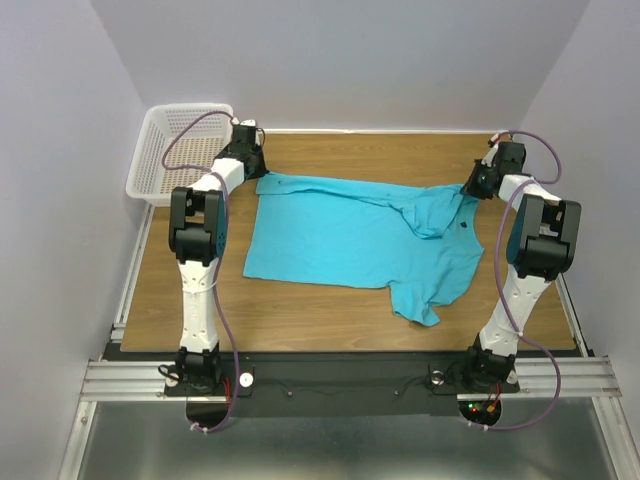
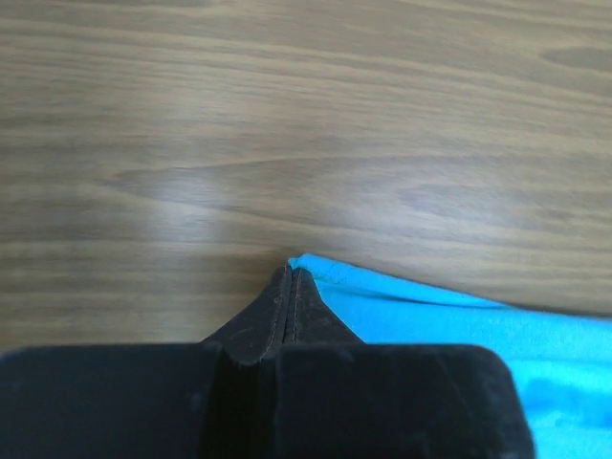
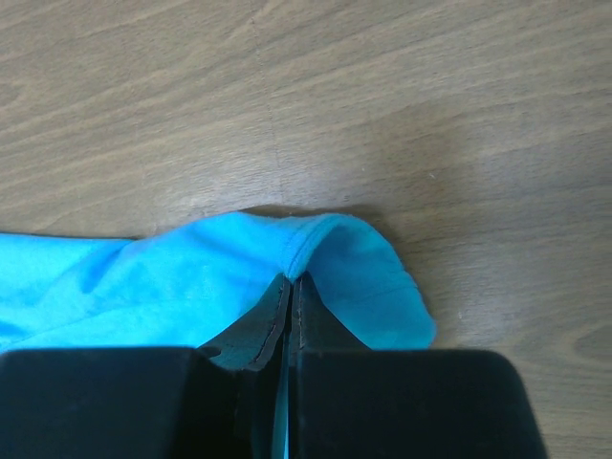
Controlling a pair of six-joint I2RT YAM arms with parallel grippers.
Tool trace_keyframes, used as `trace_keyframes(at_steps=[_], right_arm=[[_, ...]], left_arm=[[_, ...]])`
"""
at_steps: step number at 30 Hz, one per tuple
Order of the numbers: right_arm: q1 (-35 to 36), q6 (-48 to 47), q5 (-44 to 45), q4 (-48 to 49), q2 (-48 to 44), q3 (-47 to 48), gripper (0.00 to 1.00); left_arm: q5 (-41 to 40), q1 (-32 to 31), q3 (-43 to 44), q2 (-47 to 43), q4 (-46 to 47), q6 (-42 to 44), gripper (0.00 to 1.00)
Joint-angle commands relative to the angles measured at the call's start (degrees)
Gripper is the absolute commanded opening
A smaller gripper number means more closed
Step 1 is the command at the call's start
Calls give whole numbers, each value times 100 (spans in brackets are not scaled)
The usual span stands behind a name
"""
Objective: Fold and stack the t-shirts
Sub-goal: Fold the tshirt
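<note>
On table [image 1: 320, 305]: one t-shirt [image 1: 345, 235]; left gripper [image 2: 290, 274], right gripper [image 3: 292, 284] (two total) both pinching far edge.

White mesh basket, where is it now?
In the top view, the white mesh basket sits at the far left corner of the table, left of the left tool, apart from the turquoise t-shirt.

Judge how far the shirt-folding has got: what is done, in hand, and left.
Done: little; the t-shirt lies spread on the table, only its far side folded over, the far sleeve lying on the body. In hand: the left gripper and right gripper are each shut on a far corner. Left: the other folds and the stacking.
</note>
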Motion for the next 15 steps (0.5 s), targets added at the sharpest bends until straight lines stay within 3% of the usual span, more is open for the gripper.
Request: trace_keyframes(at_steps=[1,15], right_arm=[[-21,-94,302,314,-83,254,1],[-30,-138,311,340,224,729,1]], left_arm=[[-561,321,-164,-550,328,-405,0],[-113,436,11,-295,434,-581,0]])
